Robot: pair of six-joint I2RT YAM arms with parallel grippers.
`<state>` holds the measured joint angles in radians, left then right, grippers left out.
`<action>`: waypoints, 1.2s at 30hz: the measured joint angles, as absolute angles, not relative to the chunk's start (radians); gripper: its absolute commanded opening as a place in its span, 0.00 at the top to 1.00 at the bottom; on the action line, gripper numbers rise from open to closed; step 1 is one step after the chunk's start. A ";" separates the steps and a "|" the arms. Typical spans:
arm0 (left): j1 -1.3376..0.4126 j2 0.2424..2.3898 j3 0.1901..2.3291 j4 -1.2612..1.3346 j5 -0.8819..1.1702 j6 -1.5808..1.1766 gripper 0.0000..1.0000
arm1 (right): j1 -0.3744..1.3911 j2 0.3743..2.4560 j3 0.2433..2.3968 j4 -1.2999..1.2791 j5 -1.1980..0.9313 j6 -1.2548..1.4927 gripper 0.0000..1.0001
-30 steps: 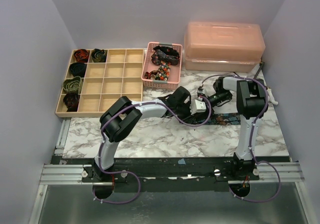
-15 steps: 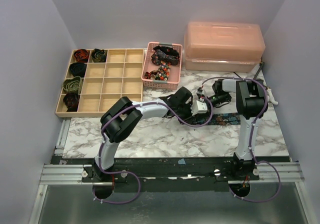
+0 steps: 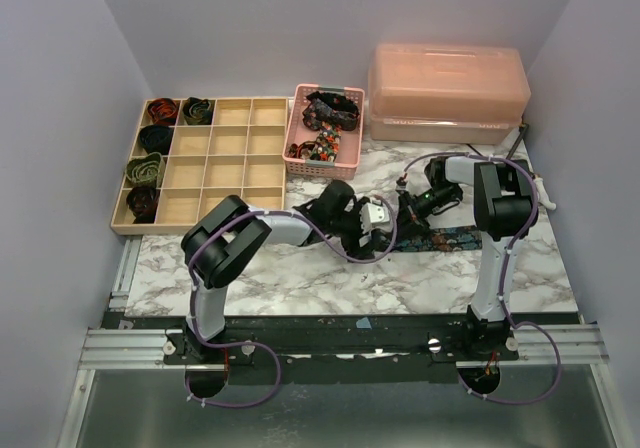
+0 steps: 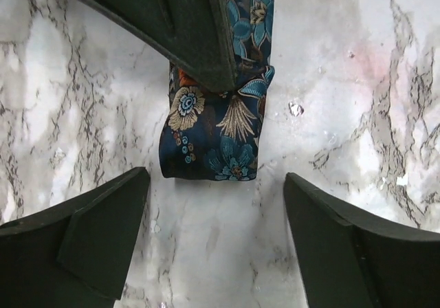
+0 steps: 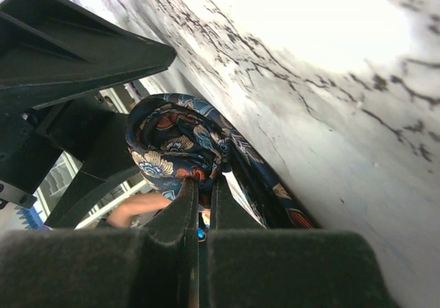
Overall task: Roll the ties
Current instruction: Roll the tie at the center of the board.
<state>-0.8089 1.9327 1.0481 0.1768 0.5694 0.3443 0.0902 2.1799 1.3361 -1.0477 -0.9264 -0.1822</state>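
From above, the floral tie (image 3: 460,236) is laid along the tabletop (image 3: 300,268) toward its right edge, its inner end near the middle. In the left wrist view, the left gripper (image 4: 214,184) is held wide open and empty, just short of the tie's folded end. In the right wrist view, the right gripper (image 5: 203,194) is clamped shut on that curl. Held by one pinch, the curl could be sprung loose if turned too fast.

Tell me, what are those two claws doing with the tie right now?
Left gripper open, poised over the floral tie, at its end. Right gripper shut, pinching the tie's curled part. Nothing in the way.
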 measured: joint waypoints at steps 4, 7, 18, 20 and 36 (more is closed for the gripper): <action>-0.797 1.933 0.962 0.367 0.609 0.268 0.02 | 0.090 2.172 1.336 -1.050 -0.887 -0.183 1.00; -0.788 1.939 0.918 0.495 0.643 0.191 0.08 | 0.090 2.171 1.336 -1.051 -0.876 -0.184 1.00; -0.820 2.166 0.976 0.927 0.699 -0.039 0.59 | 0.091 2.175 1.358 -1.069 -0.851 -0.169 1.00; -0.822 2.189 0.989 0.960 0.701 -0.046 0.69 | 0.091 2.177 1.361 -1.070 -0.851 -0.168 1.00; -0.824 2.062 1.041 0.520 0.622 0.206 0.83 | 0.052 2.159 1.489 -1.098 -0.815 -0.264 0.48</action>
